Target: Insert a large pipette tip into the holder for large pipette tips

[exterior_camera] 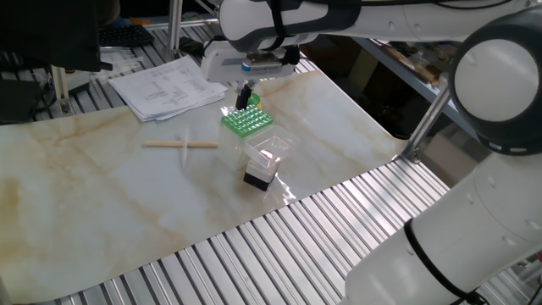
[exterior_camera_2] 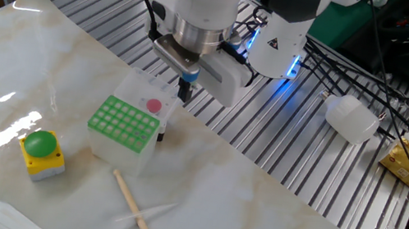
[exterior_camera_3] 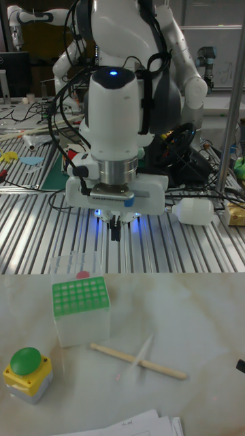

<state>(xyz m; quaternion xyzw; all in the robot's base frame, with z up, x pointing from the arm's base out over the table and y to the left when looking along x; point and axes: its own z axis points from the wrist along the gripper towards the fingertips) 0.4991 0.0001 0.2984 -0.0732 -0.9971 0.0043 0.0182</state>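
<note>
The large pipette tip (exterior_camera_3: 144,351) is a faint clear cone lying flat on the marble table, crossing the tan wooden stick (exterior_camera_3: 138,360); it also shows faintly as the tip (exterior_camera: 185,146) and the tip (exterior_camera_2: 148,210). The holder (exterior_camera: 243,119) is a white block with a green grid of holes on top, also seen as the holder (exterior_camera_2: 126,124) and the holder (exterior_camera_3: 80,300). My gripper (exterior_camera: 246,91) hangs above the holder's far side, fingers together and nothing visible between them. It also appears as the gripper (exterior_camera_2: 185,88) and the gripper (exterior_camera_3: 116,230).
A clear plastic box (exterior_camera: 269,151) on a black base stands beside the holder. A yellow box with a green button (exterior_camera_2: 41,152) sits near the holder. Papers (exterior_camera: 169,85) lie at the table's far corner. A white bottle (exterior_camera_2: 351,118) rests on the metal slats.
</note>
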